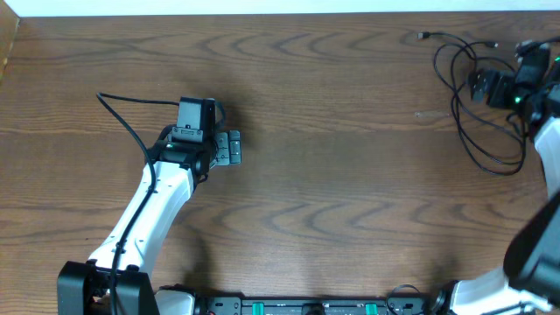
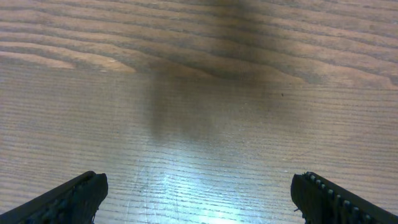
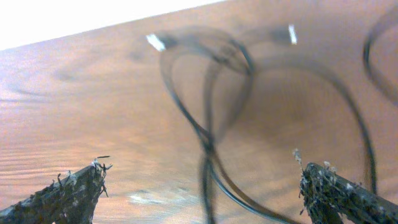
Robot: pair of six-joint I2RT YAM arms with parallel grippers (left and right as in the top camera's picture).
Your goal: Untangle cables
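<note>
Thin black cables (image 1: 477,114) lie looped together at the far right of the wooden table, with small plug ends near the back edge. In the right wrist view the black cables (image 3: 211,124) cross between the fingers, blurred, with two silver plug tips beyond. My right gripper (image 1: 490,87) is open over the loops; its fingers (image 3: 202,186) stand wide apart with cable strands between them, not clamped. My left gripper (image 1: 232,147) is open and empty over bare wood at the left; in its wrist view (image 2: 199,196) only table shows. No white cable is in view.
The table's back edge (image 1: 262,12) runs along the top. The left arm's own thick black cable (image 1: 122,118) loops out to the left of that arm. The arm bases sit at the front edge.
</note>
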